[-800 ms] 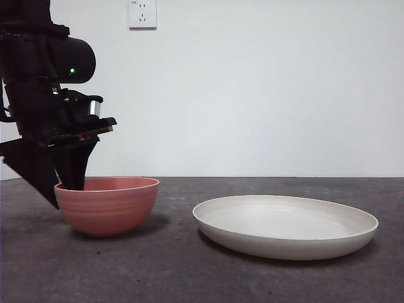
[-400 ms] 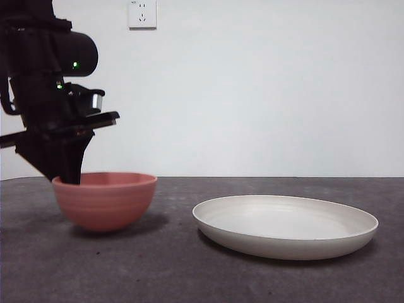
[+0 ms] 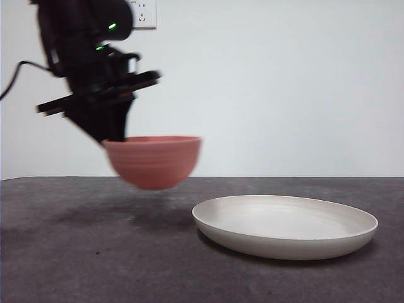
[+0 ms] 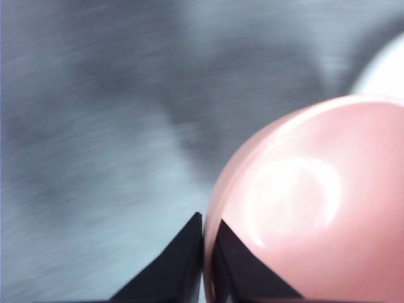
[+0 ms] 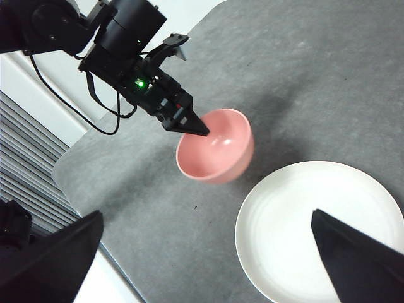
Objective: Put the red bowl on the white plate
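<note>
The red bowl (image 3: 154, 161) hangs in the air above the table, left of the white plate (image 3: 285, 225). My left gripper (image 3: 113, 136) is shut on the bowl's left rim, one jaw inside and one outside. The left wrist view shows the bowl (image 4: 315, 202) pinched at its rim by that gripper (image 4: 207, 243), with a sliver of the plate (image 4: 385, 72) beyond. From high above, the right wrist view shows the bowl (image 5: 218, 154) beside the plate (image 5: 315, 227), and my right gripper (image 5: 205, 252) stands wide open, far from both.
The dark grey table (image 3: 95, 265) spreads under everything. A wall socket (image 3: 144, 16) sits on the white wall behind. In the right wrist view the table's edge (image 5: 69, 189) and a cable (image 5: 76, 107) lie near the left arm.
My left gripper has lifted the bowl off the table and carried it up and to the right, toward the plate. The plate has not moved.
</note>
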You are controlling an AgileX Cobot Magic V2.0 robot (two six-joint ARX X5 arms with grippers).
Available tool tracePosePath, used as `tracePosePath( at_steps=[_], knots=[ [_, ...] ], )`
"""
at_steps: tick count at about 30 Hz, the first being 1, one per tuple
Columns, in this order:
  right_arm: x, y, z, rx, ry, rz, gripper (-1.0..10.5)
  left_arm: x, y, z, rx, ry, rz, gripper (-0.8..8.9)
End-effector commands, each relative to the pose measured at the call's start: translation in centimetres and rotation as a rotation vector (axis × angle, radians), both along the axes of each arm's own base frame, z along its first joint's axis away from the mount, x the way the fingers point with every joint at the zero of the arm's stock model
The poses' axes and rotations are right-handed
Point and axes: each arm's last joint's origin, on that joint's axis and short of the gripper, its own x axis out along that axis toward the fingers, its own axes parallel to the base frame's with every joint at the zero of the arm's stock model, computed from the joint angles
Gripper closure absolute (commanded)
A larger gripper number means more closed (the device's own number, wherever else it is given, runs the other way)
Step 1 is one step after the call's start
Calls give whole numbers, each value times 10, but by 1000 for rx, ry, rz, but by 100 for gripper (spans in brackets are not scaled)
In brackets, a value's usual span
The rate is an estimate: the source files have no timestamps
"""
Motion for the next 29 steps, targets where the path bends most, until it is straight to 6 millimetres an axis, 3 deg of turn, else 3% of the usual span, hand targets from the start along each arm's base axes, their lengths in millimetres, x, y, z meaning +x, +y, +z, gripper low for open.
tracePosePath(
  at_steps=[1,7,17,20,25,27,29],
  knots=[
    [0,0,6,4,-26,7,395,3,-25,2,-17,-11,-40,805],
    [0,0,6,3,-27,7,395,8,-77,-1,-7,16,-130,805],
    [0,0,6,3,-27,7,395,10,-149,-37,36,69,-262,805],
    [0,0,6,3,-27,7,395,12,-154,-54,59,97,-267,805],
    [0,0,6,0,-32,9,395,13,-155,-57,56,94,-269,804],
    [0,0,6,-1,-33,9,395,13,-155,-57,55,95,-268,718],
    [0,0,6,-1,-32,9,395,13,-155,-57,52,95,-262,543]
  ],
)
